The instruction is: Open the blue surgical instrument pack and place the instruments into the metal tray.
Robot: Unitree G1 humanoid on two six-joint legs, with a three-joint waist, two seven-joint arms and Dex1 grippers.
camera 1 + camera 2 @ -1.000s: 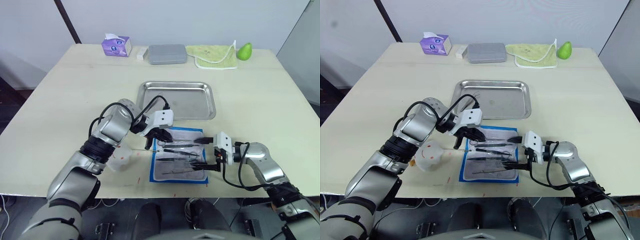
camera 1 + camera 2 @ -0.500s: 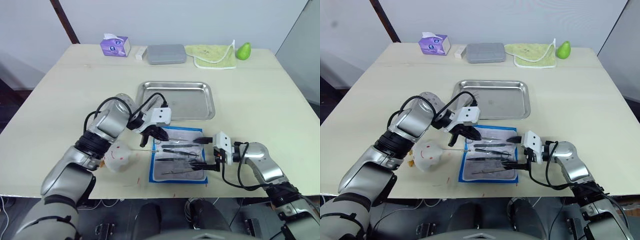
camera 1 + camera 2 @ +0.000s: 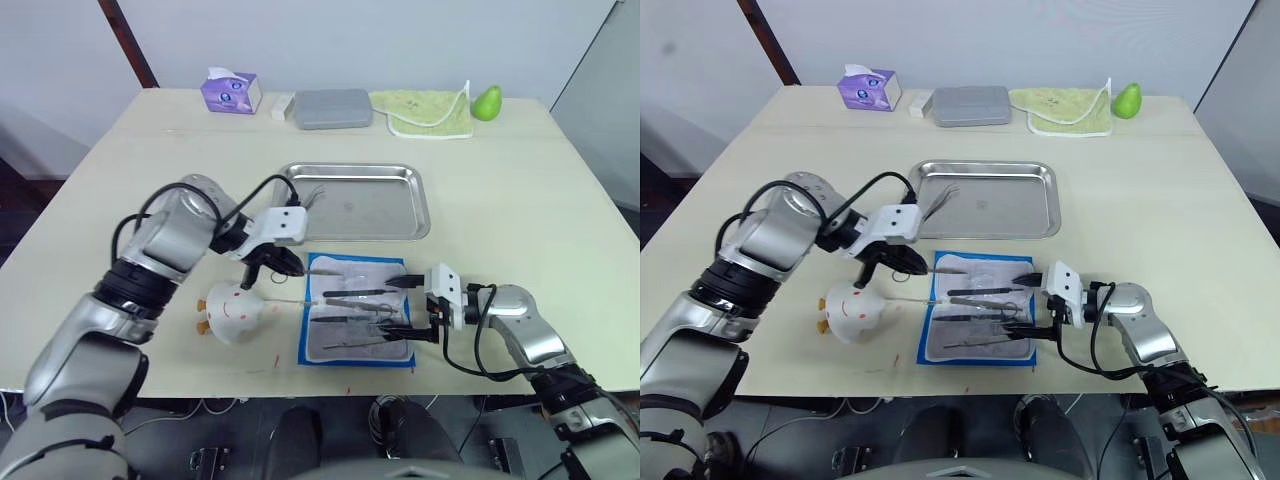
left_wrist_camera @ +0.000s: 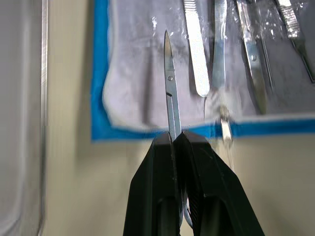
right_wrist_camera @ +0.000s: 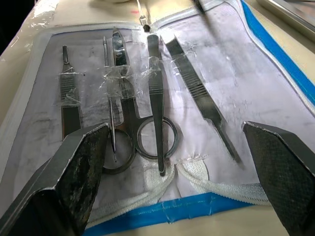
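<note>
The blue surgical instrument pack lies open on the table, lining up. Several instruments are held under clear strips on that lining. My left gripper is shut on a pair of thin scissors, whose blades point over the pack's left border. In the head view this gripper hangs just left of the pack. My right gripper stands open at the pack's right edge, one finger on each side of the instruments' handles. The metal tray sits behind the pack, with one thin instrument in its left end.
A white chick-shaped toy rests left of the pack, below my left gripper. Along the far edge stand a purple tissue box, a grey hard case, a green cloth and a green pear.
My left gripper has drawn back to the left, off the pack's lining, with the scissors in it. The right gripper has stayed in place.
</note>
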